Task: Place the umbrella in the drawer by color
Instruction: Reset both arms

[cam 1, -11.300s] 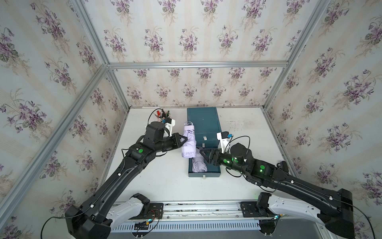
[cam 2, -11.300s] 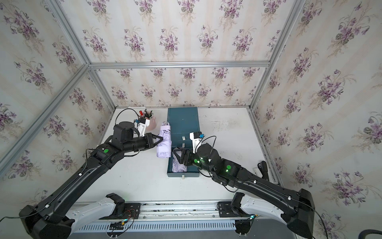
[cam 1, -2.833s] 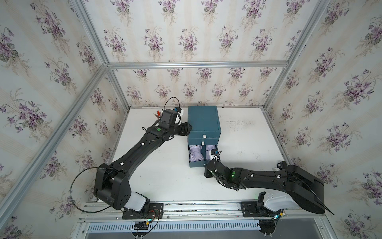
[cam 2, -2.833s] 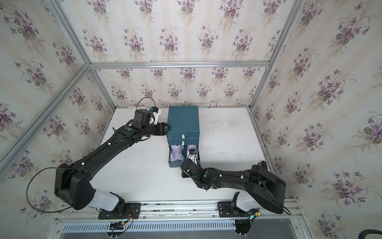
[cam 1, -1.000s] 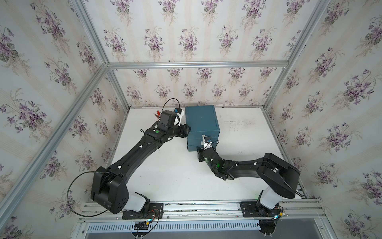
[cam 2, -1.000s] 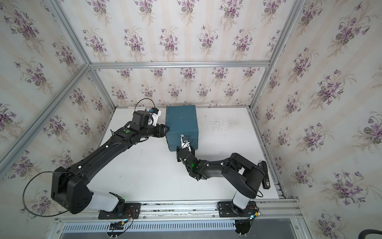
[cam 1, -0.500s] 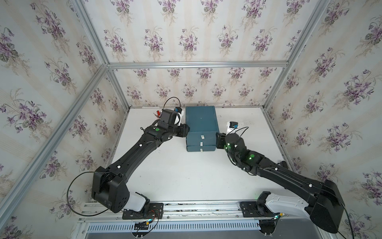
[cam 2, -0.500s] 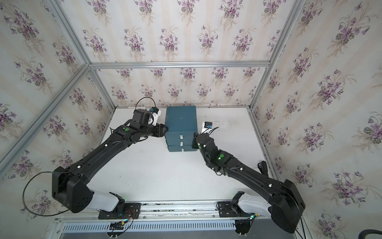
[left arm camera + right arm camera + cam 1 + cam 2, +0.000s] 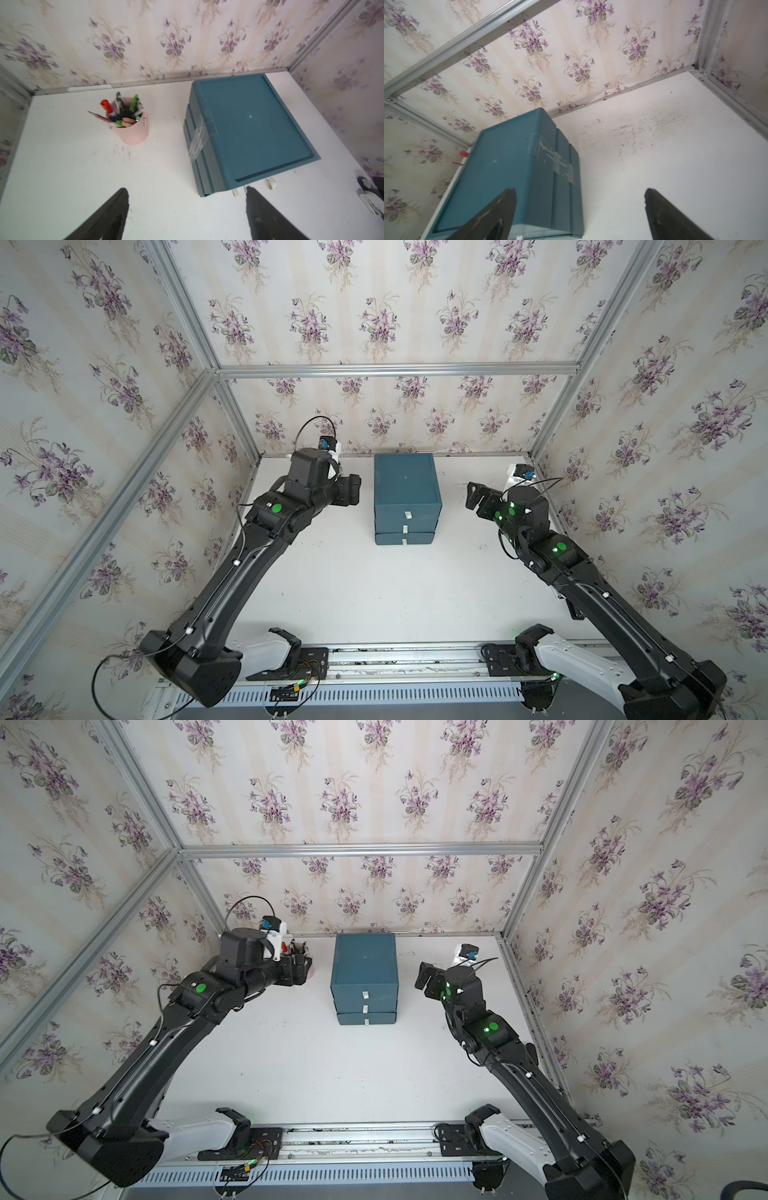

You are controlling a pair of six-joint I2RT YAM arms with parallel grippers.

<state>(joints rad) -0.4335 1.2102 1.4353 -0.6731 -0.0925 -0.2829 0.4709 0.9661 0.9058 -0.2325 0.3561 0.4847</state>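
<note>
Umbrella cannot be seen in any view. The blue drawer box (image 9: 405, 493) is set at the back of the white counter (image 9: 374, 593), and its three drawers are shut. The left gripper (image 9: 349, 489) is held wide open and empty beside the box, near a pink pen cup (image 9: 133, 131). The right gripper (image 9: 476, 495) is spread open and empty on the other side.

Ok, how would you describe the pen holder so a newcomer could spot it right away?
On the white table, find the dark blue drawer unit standing near the back wall. On the robot's left of it stands a pink cup. It is the only round, pink thing there, stuffed with pens, a red-capped marker and a pencil.
</note>
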